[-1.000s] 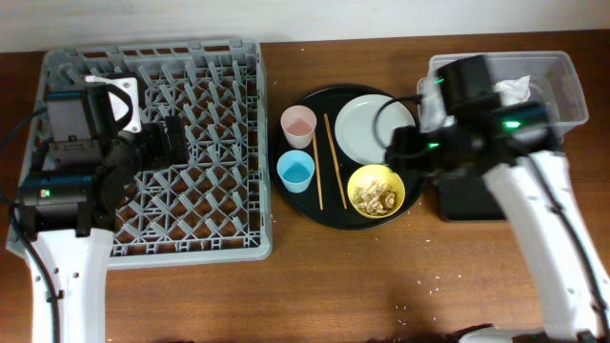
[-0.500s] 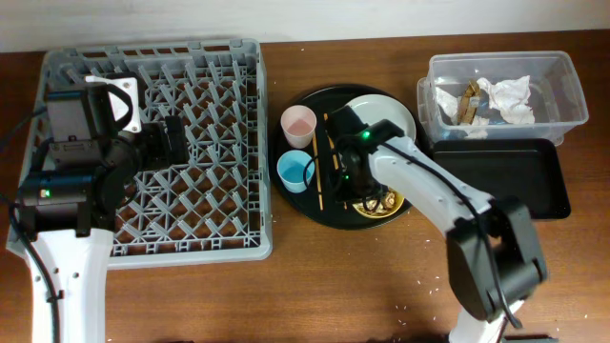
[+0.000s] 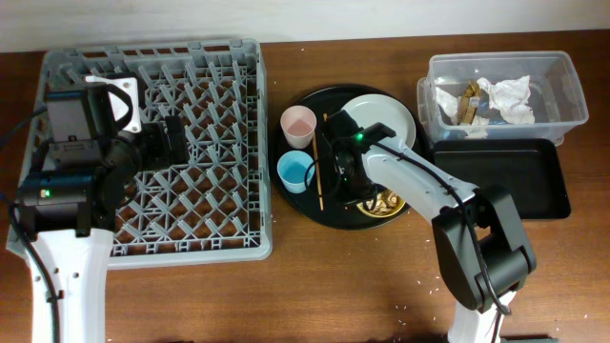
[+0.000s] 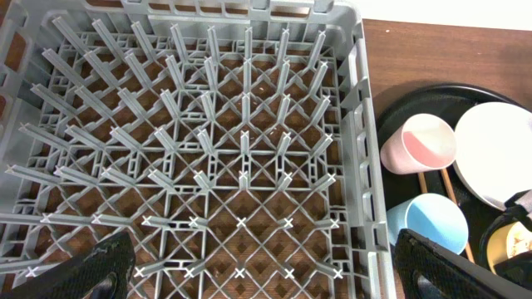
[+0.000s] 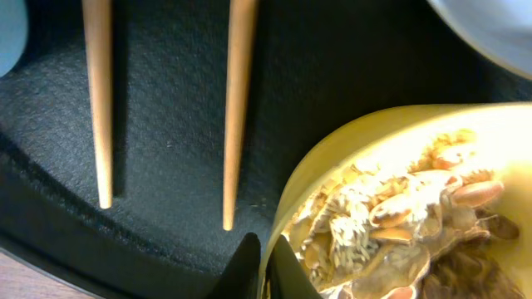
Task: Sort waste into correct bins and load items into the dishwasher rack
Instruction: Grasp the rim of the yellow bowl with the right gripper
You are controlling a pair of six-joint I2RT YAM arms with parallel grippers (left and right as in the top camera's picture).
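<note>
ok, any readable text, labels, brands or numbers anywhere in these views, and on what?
None: no text is legible in any view.
The brown wrapper scrap in the clear tub may carry print, but it is too small to read.
The dishwasher rack and the yellow bowl show no markings.

Overhead looks straight down, sharing the dishwasher rack (image 4: 208, 166) beyond the left gripper (image 4: 287, 274) and, very close, the yellow bowl (image 5: 391, 149) at the right gripper (image 5: 264, 266).

grey plastic rack (image 4: 356, 166), wooden chopsticks (image 5: 239, 100) (matt), rough-textured black tray (image 5: 166, 124)
</note>
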